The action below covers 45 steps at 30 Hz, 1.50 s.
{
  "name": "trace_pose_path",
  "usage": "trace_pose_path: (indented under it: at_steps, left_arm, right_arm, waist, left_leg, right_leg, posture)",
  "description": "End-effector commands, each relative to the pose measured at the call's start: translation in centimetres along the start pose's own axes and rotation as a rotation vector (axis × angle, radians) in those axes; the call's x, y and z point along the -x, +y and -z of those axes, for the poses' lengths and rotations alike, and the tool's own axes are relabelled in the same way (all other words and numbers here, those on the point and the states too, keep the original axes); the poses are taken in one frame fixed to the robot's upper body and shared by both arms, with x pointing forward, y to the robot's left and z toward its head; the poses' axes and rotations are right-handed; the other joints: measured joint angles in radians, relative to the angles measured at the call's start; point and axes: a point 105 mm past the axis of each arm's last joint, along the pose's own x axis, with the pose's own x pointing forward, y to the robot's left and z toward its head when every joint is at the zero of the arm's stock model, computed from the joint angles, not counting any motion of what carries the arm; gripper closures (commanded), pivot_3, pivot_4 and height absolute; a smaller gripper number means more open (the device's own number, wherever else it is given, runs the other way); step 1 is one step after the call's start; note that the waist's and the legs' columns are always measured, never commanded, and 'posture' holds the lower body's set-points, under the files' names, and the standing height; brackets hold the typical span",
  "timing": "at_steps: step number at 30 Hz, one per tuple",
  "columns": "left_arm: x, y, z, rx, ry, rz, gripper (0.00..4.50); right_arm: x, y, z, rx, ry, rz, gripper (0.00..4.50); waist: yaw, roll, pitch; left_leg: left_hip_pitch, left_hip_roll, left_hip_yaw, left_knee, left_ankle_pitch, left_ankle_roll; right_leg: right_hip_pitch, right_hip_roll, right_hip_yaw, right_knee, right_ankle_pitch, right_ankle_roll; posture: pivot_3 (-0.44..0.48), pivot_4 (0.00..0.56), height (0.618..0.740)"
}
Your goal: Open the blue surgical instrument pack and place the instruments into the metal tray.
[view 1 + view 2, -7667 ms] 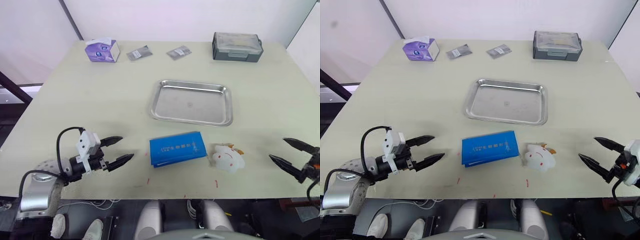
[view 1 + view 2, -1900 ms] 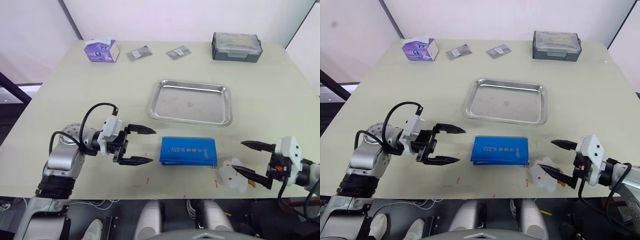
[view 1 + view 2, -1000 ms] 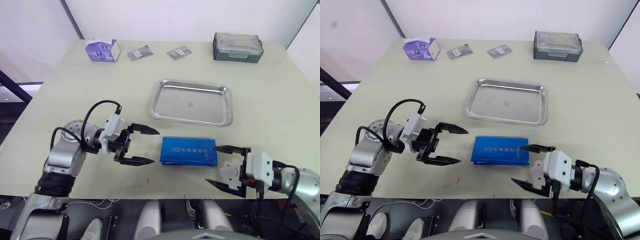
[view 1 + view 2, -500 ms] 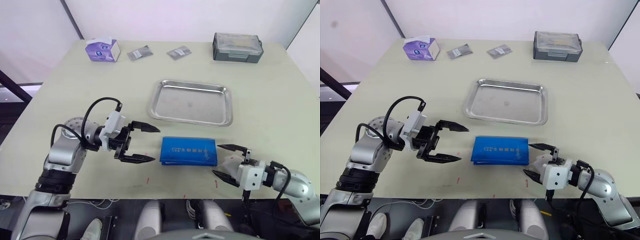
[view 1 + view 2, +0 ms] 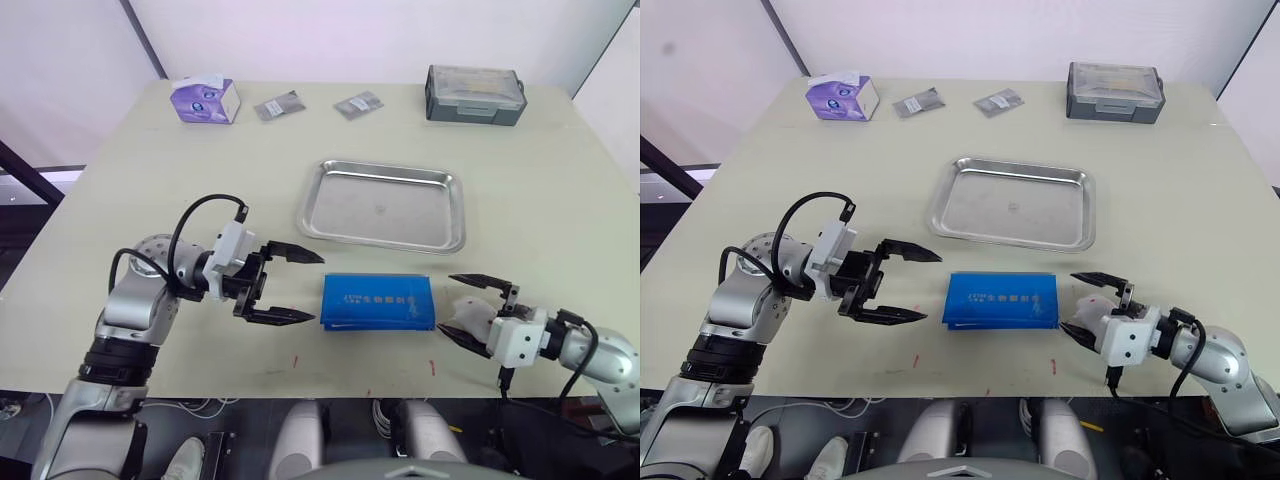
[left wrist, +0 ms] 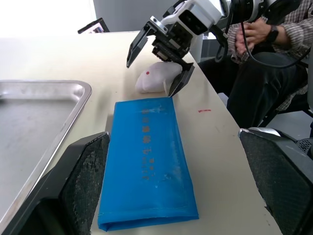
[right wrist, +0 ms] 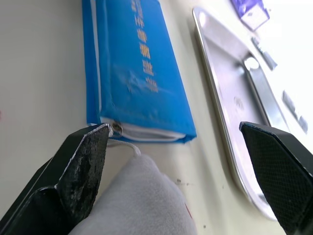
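1. Pale tabletop point(image 5: 180, 180) carries everything; the blue surgical instrument pack point(image 5: 378, 302) lies flat and folded between the two grippers.
2. Just left of it, the left gripper point(image 5: 297, 286) has its fingers spread wide and holds nothing.
3. Just right of it, the right gripper point(image 5: 466, 307) is also agape, straddling a white plush toy point(image 5: 1088, 317).
4. Beyond both grippers, the metal tray point(image 5: 382, 205) is bare.
5. By my reckoning, nothing is done: opening and moving the instruments remain.
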Motion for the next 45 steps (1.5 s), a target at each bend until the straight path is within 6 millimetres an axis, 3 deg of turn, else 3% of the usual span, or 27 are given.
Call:
trace_pose_path:
  at_steps: [1, 4, 7, 11, 20, 26, 41, 42, 44, 45]
  left_arm:
    - [-0.1, -0.4, -0.4, -0.031, -0.005, 0.048, 0.01]
    - [-0.2, -0.4, -0.3, -0.032, -0.008, 0.049, 0.01]
    - [-0.1, -0.4, -0.3, -0.03, -0.01, 0.049, 0.01]
    - [-0.2, -0.4, -0.2, -0.03, -0.012, 0.05, 0.01]
    - [-0.1, -0.3, -0.2, -0.031, -0.015, 0.042, 0.01]
    - [0.0, -0.2, -0.2, -0.03, -0.013, 0.037, 0.01]
    - [-0.1, -0.1, 0.2, -0.052, 0.015, 0.065, 0.01]
    - [-0.1, -0.1, 0.2, -0.054, 0.015, 0.065, 0.0]
    - [0.0, -0.1, 0.2, -0.055, 0.015, 0.065, 0.0]
    - [0.0, 0.0, 0.2, -0.056, 0.016, 0.065, 0.0]
  right_arm:
    - [0.7, -1.0, -2.2, 0.054, -0.089, 0.031, 0.03]
    - [0.9, -1.0, -3.6, 0.05, -0.161, 0.032, 0.03]
    - [0.6, -2.7, -4.7, 0.095, -0.195, 0.086, 0.03]
    - [0.0, -3.0, -3.6, 0.136, -0.125, 0.05, 0.03]
    - [-0.6, -0.1, -0.1, 0.279, 0.049, -0.139, 0.03]
    - [-0.3, 0.0, 0.4, 0.311, 0.065, -0.153, 0.03]
    - [-3.1, -0.1, -0.2, 0.354, -0.035, -0.165, 0.03]
    - [-3.2, 0.0, -0.1, 0.353, -0.039, -0.172, 0.52]
    - [-3.3, 0.2, -0.1, 0.35, -0.045, -0.184, 0.94]
    - [-3.4, 0.2, -0.1, 0.348, -0.046, -0.189, 1.49]
  waist:
    - [0.0, 0.0, 0.0]
    - [0.001, 0.0, 0.0]
    - [-0.001, 0.0, 0.0]
    - [0.001, 0.0, 0.0]
    - [0.001, 0.0, 0.0]
    - [0.001, 0.0, 0.0]
    - [-0.005, 0.0, 0.0]
    - [-0.005, 0.0, 0.0]
    - [-0.005, 0.0, 0.0]
    - [-0.005, 0.0, 0.0]
  left_leg:
    - [0.0, 0.0, 0.0, 0.0, 0.0, 0.0]
    - [0.0, 0.0, 0.0, 0.0, 0.0, 0.0]
    - [0.0, 0.0, -0.001, 0.0, 0.0, 0.0]
    - [0.0, 0.0, -0.002, 0.0, 0.0, 0.0]
    - [0.0, 0.0, 0.0, 0.0, 0.0, 0.0]
    - [0.0, 0.0, 0.0, 0.0, 0.0, 0.0]
    - [0.001, 0.0, 0.0, 0.0, 0.0, 0.0]
    - [0.001, 0.0, 0.0, 0.0, 0.0, 0.0]
    - [0.001, 0.0, 0.0, 0.0, 0.0, 0.0]
    - [0.001, 0.0, 0.0, 0.0, 0.0, 0.0]
  right_leg:
    - [0.0, 0.0, 0.0, 0.0, 0.0, 0.0]
    - [0.0, 0.0, 0.0, 0.0, 0.0, 0.0]
    - [0.0, 0.0, 0.0, 0.0, 0.0, 0.0]
    - [0.0, 0.0, 0.0, 0.0, 0.0, 0.0]
    - [0.0, 0.0, 0.0, 0.0, 0.0, 0.0]
    - [0.0, 0.0, 0.001, 0.0, 0.0, 0.0]
    - [0.0, 0.0, 0.001, 0.001, 0.0, 0.0]
    - [0.0, 0.0, 0.001, 0.001, 0.0, 0.0]
    - [0.0, 0.0, 0.001, 0.001, 0.0, 0.0]
    - [0.0, 0.0, 0.001, 0.001, 0.0, 0.0]
  posture:
    - [0.0, 0.15, 0.738]
    - [0.0, 0.15, 0.738]
    - [0.0, 0.15, 0.738]
    - [0.0, 0.15, 0.738]
    - [0.0, 0.15, 0.738]
    - [0.0, 0.15, 0.738]
    - [0.0, 0.15, 0.738]
    - [0.0, 0.15, 0.738]
    - [0.0, 0.15, 0.738]
    - [0.0, 0.15, 0.738]
